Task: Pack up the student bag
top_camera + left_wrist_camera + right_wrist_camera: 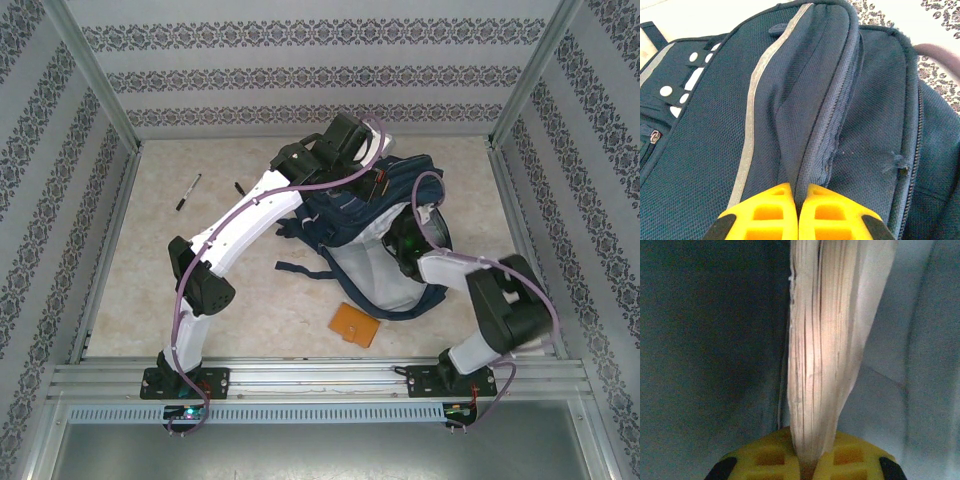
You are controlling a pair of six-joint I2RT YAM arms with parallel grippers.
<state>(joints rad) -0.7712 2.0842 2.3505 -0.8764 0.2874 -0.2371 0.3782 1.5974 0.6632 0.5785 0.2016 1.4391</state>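
The student bag [350, 215], navy with a pale grey lining, lies open in the middle of the table. My left gripper [799, 189] is shut on a fold of the bag's zipper edge [822, 135] at the far side of the bag and holds that edge up. My right gripper [811, 460] is down inside the bag's opening, shut on a book [825, 355] seen edge-on, its cream pages fanning upward. The bag's dark inner wall [705, 365] stands to the left of the book and the pale lining [900, 405] to the right.
An orange flat pad [355, 325] lies on the table just in front of the bag. A black pen [189, 191] and a small dark item [239, 187] lie at the back left. Metal frame posts and patterned walls enclose the table.
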